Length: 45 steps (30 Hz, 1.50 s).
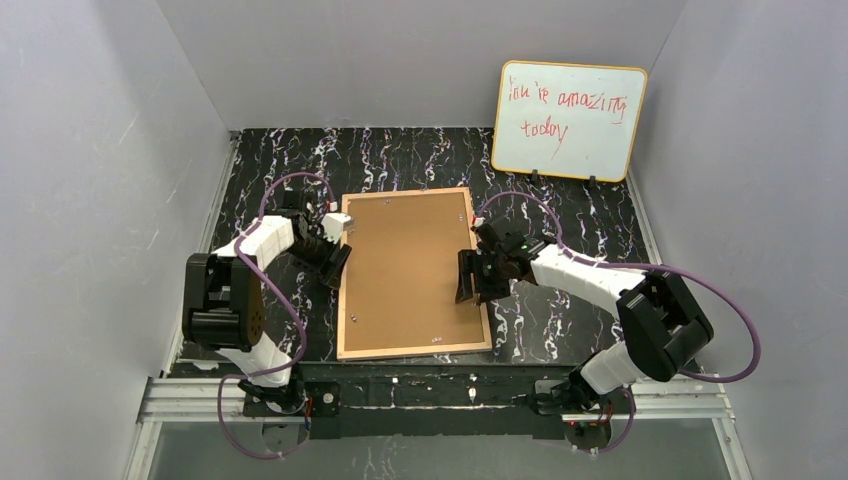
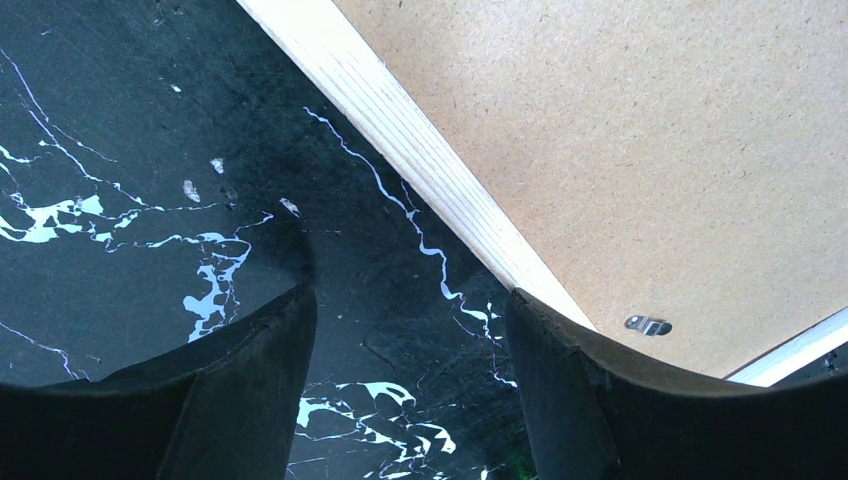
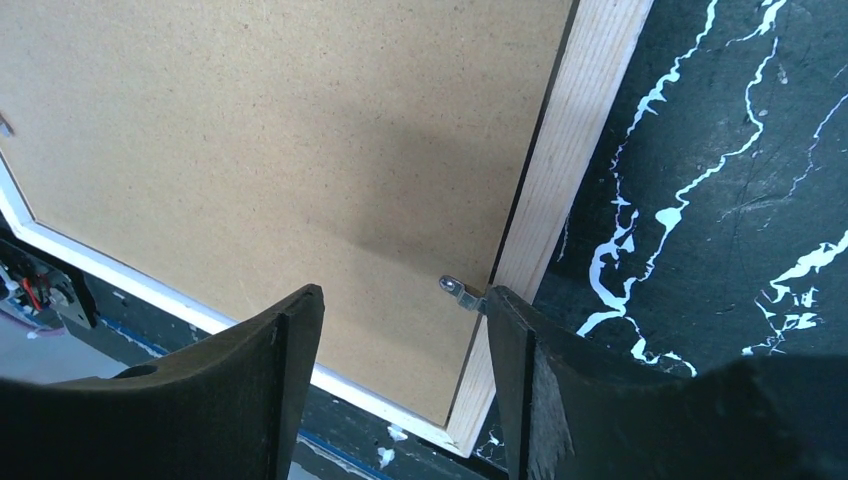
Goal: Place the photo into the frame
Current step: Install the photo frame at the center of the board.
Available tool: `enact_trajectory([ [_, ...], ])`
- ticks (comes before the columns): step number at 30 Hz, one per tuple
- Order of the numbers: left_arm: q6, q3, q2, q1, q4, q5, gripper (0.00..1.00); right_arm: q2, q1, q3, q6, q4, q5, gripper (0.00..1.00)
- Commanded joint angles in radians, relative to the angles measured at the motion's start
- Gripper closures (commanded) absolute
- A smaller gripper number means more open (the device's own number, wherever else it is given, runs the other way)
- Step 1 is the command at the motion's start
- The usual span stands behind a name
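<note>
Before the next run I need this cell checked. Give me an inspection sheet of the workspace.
Surface: black marbled table, white streaks.
Job's things: frame lies face down, backing board in it; photo not seen.
Clutter: nothing seen.
Grippers: left gripper open over the table beside the frame's edge; right gripper open across the frame's opposite edge, by a metal clip.
Cables: purple cables loop off both arms.
Surroundings: grey walls; whiteboard with red writing leans at the back.
</note>
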Motion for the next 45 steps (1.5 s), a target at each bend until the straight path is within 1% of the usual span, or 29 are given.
enact_trajectory([
  [1, 0.005, -0.025, -0.019, -0.001, -0.024, 0.043, 0.33, -0.012, 0.005, -0.037, 0.012, 0.013, -0.008, 0.31],
  [15, -0.001, -0.047, -0.003, -0.008, -0.009, 0.074, 0.33, -0.018, 0.012, -0.034, 0.048, -0.002, -0.033, 0.34],
  [20, 0.000, -0.048, -0.001, -0.010, -0.005, 0.078, 0.33, 0.000, 0.014, -0.007, 0.051, -0.022, -0.058, 0.35],
  [25, 0.009, -0.051, -0.004, -0.010, -0.006, 0.066, 0.33, -0.008, 0.010, 0.086, -0.016, -0.092, 0.028, 0.35],
  [29, 0.011, -0.055, -0.013, -0.010, -0.006, 0.065, 0.33, 0.012, 0.002, 0.126, -0.039, -0.101, 0.054, 0.34],
  [38, 0.013, -0.053, -0.012, -0.010, -0.010, 0.063, 0.33, 0.042, -0.002, 0.080, -0.038, -0.056, 0.053, 0.34],
  [45, 0.010, -0.046, -0.005, -0.010, -0.011, 0.068, 0.33, 0.024, -0.003, 0.029, -0.019, -0.047, 0.028, 0.35],
])
